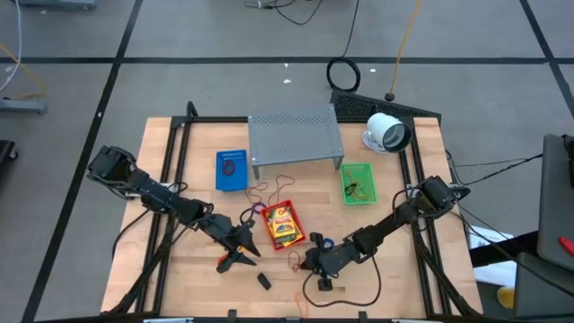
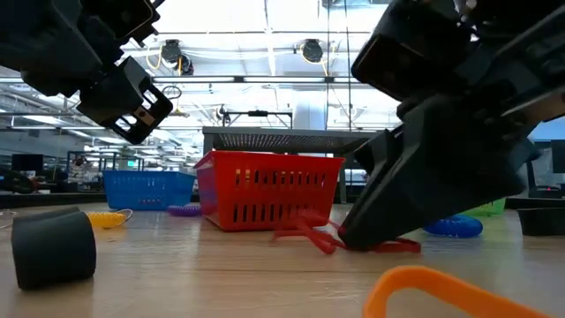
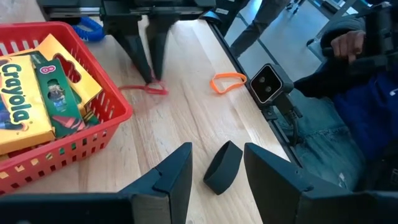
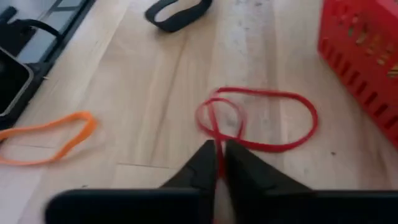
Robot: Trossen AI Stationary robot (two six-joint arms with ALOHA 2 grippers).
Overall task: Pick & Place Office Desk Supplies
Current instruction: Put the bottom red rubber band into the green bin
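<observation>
Right gripper (image 4: 219,163) fingers pinch the red rubber band (image 4: 283,118) at lower centre; left gripper (image 3: 217,171) stands apart over a black clip (image 3: 222,167). Orange band (image 4: 46,137) remains loose; crayon packets already sit in the red basket (image 3: 93,134).

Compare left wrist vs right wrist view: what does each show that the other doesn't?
Only the left wrist view: Crayola boxes inside the red basket, the open left gripper over a black piece, and a seated person.

Only the right wrist view: the right gripper shut on the red rubber band, seen close up.

Both: that band, the orange band, the basket, the wooden table.
</observation>
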